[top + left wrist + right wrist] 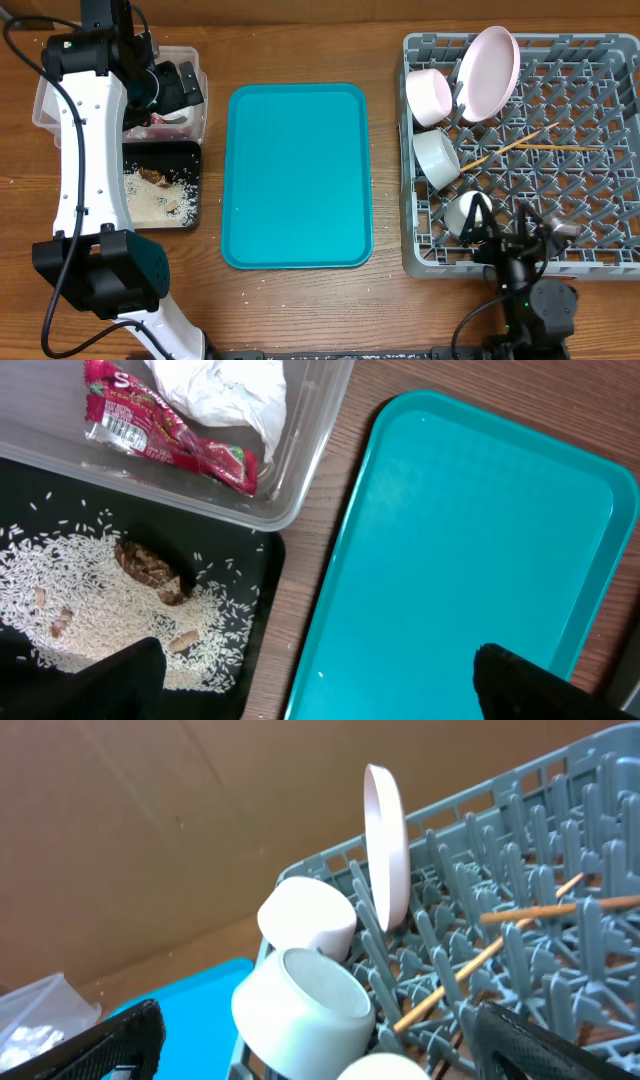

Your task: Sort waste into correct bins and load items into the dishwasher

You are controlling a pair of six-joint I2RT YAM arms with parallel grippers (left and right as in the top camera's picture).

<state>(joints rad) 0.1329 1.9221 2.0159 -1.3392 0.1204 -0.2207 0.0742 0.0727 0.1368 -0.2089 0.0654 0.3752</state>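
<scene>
Left claw (322, 685) hangs spread wide and empty near black tray (240, 555) holding rice crumbs (90, 600), wrapper (165, 430) and tissue (225, 390) in clear tub (315, 440), right claw (320, 1045) likewise agape above dish-loaded rack (590, 265); sorting looks finished, next likely just retract both arms.

1 flat teal tray (297, 175) lies on the brown wooden table (300, 40).

Red wrapper (170, 435), tissue (225, 385) in clear tub (310, 475); rice crumbs (80, 600) in black tray (266, 555); plate (490, 58), bowls (430, 97), chopsticks (545, 147) in rack (600, 205).
</scene>
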